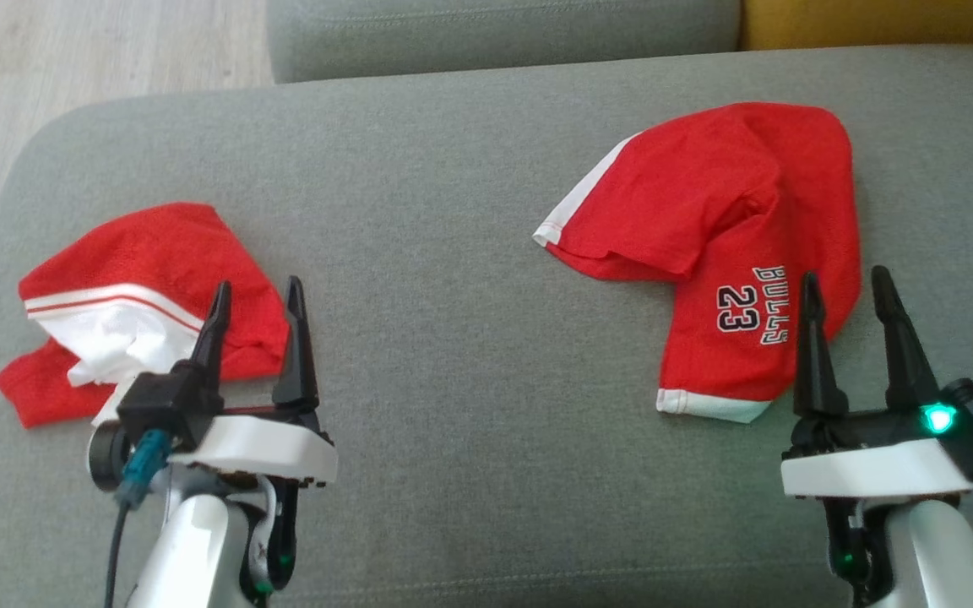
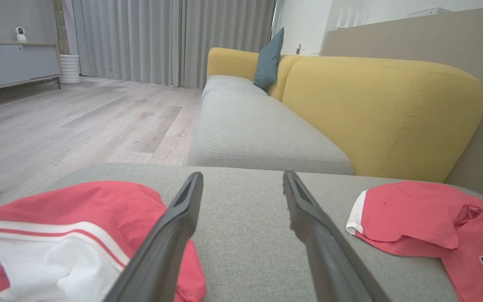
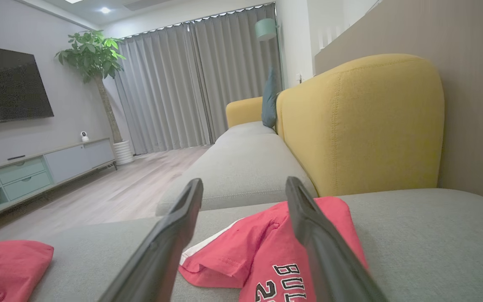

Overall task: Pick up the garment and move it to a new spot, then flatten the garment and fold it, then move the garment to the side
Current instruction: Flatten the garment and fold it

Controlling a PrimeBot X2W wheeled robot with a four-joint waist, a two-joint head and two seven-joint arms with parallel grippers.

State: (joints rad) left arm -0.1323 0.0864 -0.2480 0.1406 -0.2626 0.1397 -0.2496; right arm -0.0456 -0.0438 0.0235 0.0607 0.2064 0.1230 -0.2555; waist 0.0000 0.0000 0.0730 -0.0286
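Lower left, the left gripper (image 1: 258,285) spreads wide, empty, by the red shorts (image 1: 157,253). Lower right, the right gripper (image 1: 844,274), equally wide, overlaps the red jersey (image 1: 706,194).

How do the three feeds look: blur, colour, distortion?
Head view: even light, saturated red, jersey print legible. Left wrist view: red-and-white garment washed pinkish, near fingers soft. Right wrist view: same pink cast, sofa back bulged by the wide angle, ceiling spot slightly blown.
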